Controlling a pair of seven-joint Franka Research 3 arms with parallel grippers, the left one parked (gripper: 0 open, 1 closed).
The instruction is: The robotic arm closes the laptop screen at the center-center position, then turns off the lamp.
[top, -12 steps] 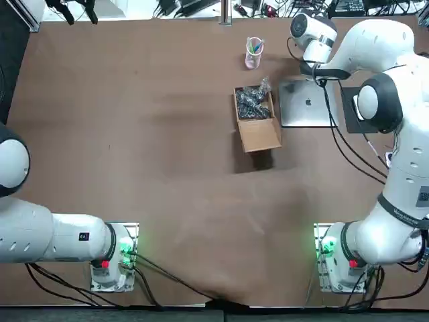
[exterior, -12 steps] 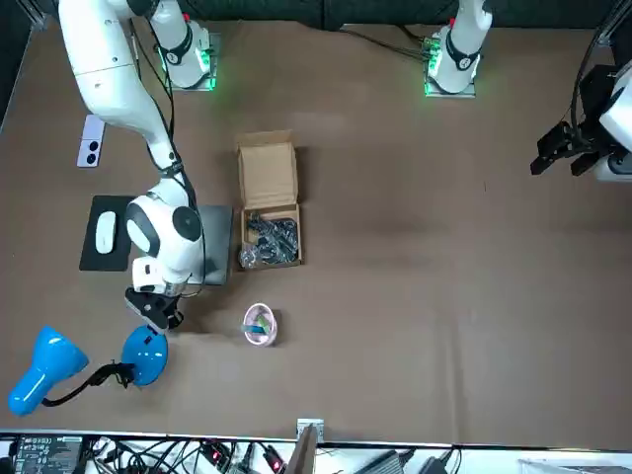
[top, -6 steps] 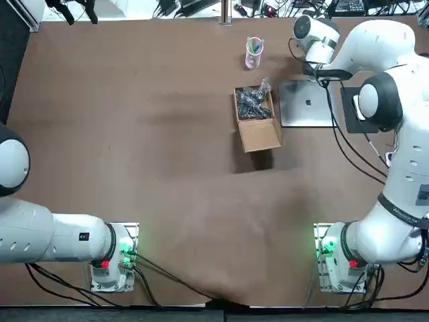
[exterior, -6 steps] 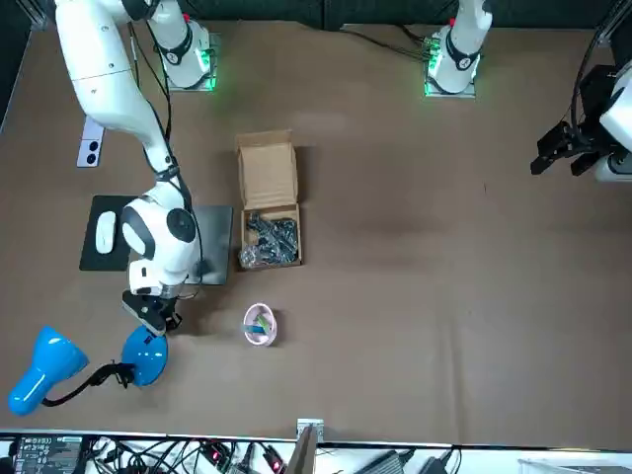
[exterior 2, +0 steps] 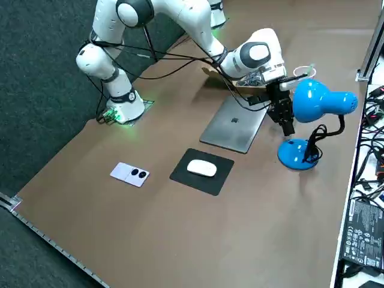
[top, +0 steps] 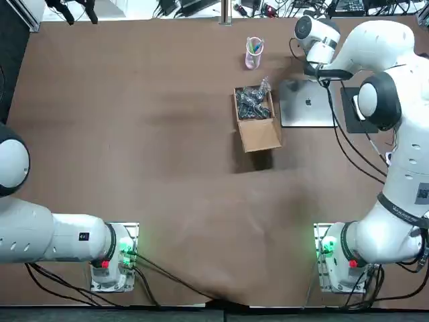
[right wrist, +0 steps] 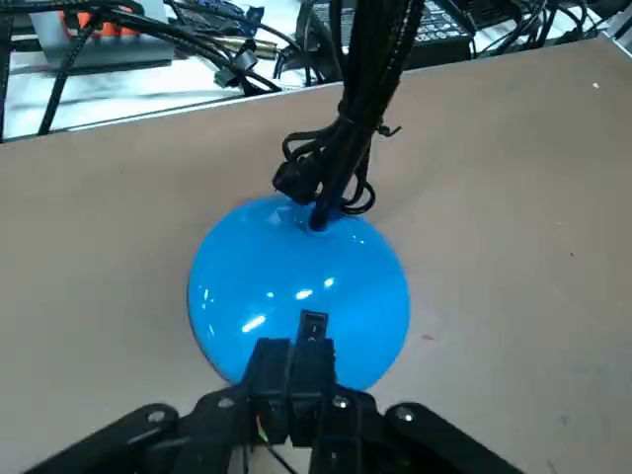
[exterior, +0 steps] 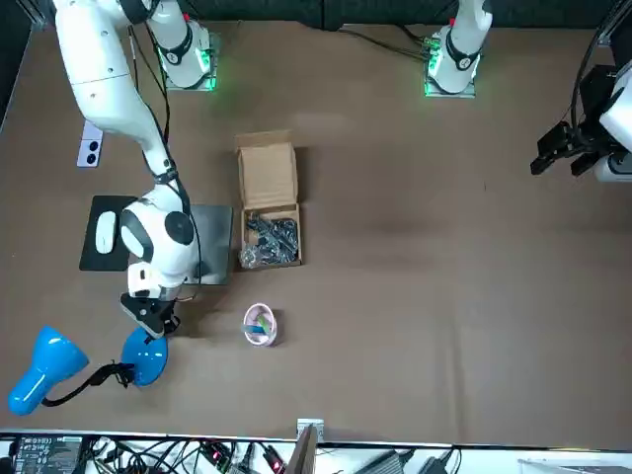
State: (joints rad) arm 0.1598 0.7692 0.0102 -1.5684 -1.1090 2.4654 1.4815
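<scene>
Brown table (top: 134, 134) spreads beneath everything; the silver laptop (exterior 2: 234, 123) lies shut flat toward the far edge on the robot's right, beside an open cardboard box (top: 256, 119); the blue lamp (exterior 2: 318, 102) stands just beyond the laptop on its round base (right wrist: 296, 272); the right gripper (right wrist: 296, 370) hangs close over that base, fingers pressed together on nothing, beside a small switch (right wrist: 313, 322); whether it touches cannot be told.
</scene>
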